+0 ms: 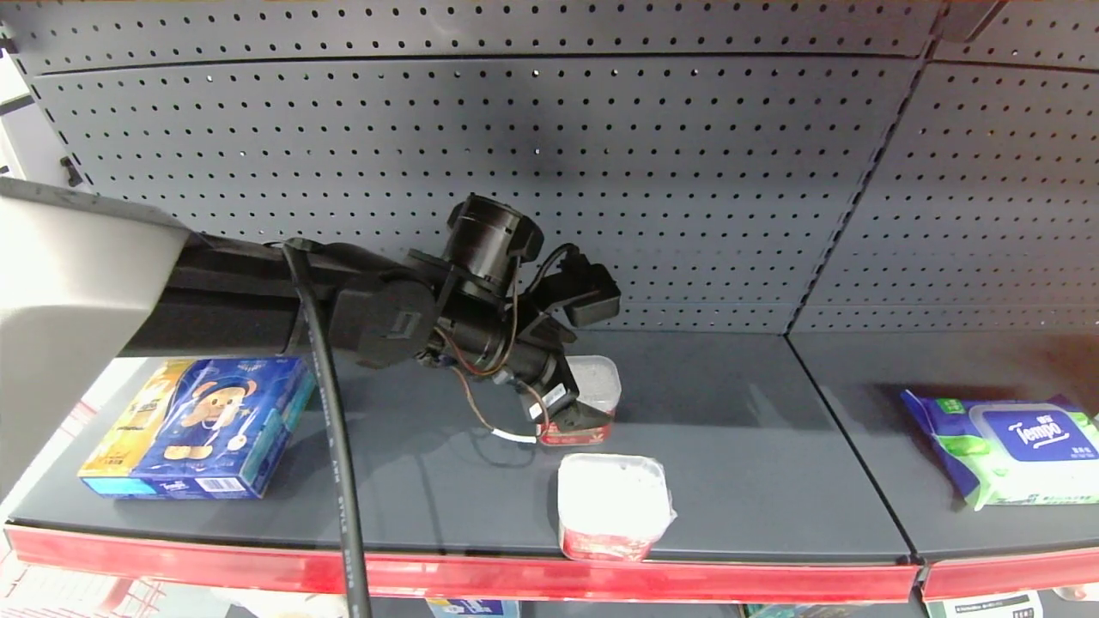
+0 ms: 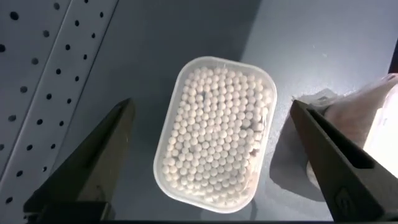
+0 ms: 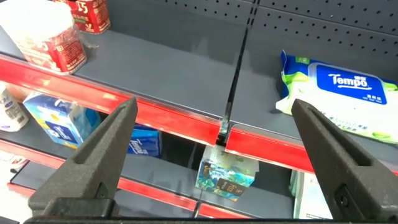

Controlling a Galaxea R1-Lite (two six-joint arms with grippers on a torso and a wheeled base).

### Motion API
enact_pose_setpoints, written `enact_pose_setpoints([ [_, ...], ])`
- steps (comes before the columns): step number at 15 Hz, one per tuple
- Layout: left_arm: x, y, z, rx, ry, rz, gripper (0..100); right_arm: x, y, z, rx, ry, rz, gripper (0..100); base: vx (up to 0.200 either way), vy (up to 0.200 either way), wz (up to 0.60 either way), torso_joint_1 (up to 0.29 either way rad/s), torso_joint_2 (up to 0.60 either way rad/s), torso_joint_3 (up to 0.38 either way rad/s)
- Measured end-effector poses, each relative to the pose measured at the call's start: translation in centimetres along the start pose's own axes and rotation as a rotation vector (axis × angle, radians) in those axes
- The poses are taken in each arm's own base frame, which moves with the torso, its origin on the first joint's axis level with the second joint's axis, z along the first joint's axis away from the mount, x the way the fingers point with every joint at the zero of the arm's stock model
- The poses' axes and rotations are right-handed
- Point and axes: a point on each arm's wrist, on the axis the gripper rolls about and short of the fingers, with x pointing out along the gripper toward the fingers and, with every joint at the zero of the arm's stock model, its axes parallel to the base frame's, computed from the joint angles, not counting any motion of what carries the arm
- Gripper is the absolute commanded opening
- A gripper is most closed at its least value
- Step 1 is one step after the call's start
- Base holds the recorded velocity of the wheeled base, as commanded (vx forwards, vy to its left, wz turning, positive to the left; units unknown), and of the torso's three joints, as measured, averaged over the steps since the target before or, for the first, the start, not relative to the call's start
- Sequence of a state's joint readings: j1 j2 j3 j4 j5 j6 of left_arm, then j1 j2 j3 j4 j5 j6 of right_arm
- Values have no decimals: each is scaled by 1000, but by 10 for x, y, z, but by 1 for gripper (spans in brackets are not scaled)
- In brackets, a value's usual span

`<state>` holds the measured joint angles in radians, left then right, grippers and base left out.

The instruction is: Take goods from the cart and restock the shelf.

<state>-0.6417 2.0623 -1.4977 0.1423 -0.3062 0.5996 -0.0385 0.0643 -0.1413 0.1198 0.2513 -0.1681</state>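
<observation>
A clear tub of cotton swabs [image 1: 595, 383] with a red label stands upright in the middle of the dark shelf board [image 1: 738, 429]. My left gripper [image 1: 570, 410] hangs right over it, open. From the left wrist, the tub [image 2: 214, 130] shows its white swab tips, and the fingers [image 2: 87, 168] stand wide apart on either side without touching it. A second swab tub [image 1: 611, 506] sits at the shelf's front edge, also seen as the tub [image 3: 46, 34]. My right gripper [image 3: 214, 104] is open and empty, in front of the shelf's red edge [image 3: 180, 115].
A blue tissue box [image 1: 206, 425] lies at the shelf's left end. A wet-wipes pack [image 1: 1013, 446] lies on the adjoining board to the right. The perforated back panel [image 1: 549, 172] closes the shelf behind. More packs [image 3: 62, 118] sit on the lower shelf.
</observation>
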Motion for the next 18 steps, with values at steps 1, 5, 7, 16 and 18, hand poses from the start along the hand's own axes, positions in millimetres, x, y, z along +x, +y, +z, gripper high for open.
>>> enact_pose_setpoints([
  [1,0,1,0,0,-2,1,100,0,0,0,0,0,0,100,0,0,0,0,0,0],
  [5,-9,10,-3,-13,-4,30,100,0,0,0,0,0,0,100,0,0,0,0,0,0],
  [7,-16,11,-5,-19,-4,35,100,0,0,0,-1,1,0,100,0,0,0,0,0,0],
  [16,-76,-11,-30,-71,10,21,100,1,-1,-2,0,19,-68,100,0,0,0,0,0,0],
  [18,-77,-13,-36,-81,34,30,100,0,-2,-1,-1,18,-87,100,0,0,0,0,0,0],
])
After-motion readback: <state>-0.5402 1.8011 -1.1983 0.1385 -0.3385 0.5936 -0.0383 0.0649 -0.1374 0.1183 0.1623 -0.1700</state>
